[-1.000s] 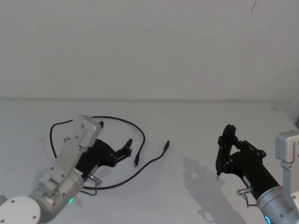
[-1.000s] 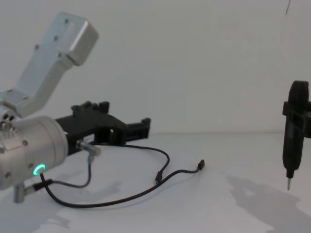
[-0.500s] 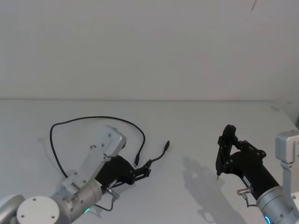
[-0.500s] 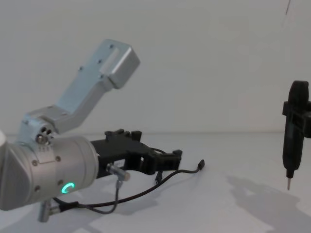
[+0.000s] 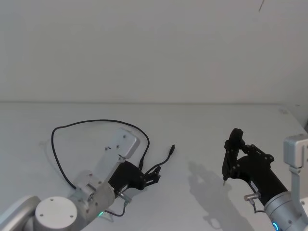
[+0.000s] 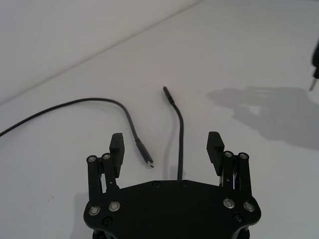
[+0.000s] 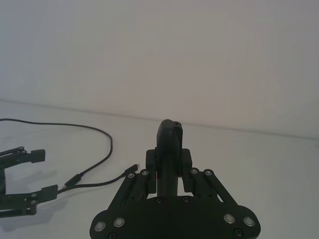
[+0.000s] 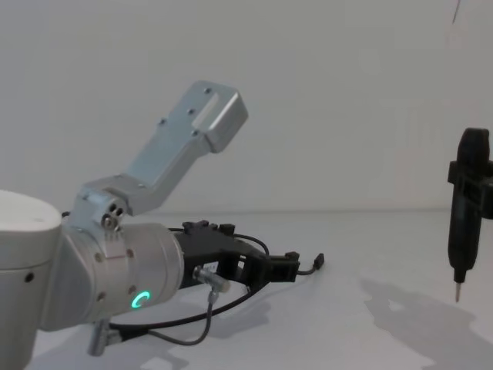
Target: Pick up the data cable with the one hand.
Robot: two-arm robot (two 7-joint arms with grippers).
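Fingers [image 6: 116, 147] of left gripper [image 6: 166, 138] apart, straddling thin black data cable [image 6: 181, 139]; right gripper [image 5: 233, 154] parked.

Smooth white table [image 5: 192, 125] before a plain pale wall [image 5: 154, 48]

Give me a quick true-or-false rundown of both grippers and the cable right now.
1. The left gripper is open. True.
2. The cable is clamped in the left gripper. False: it lies loose on the table, passing between the open fingers.
3. The right gripper holds the cable. False: it is shut on a pointed tool, off to the cable's right.
4. Both cable plugs rest on the table. True.
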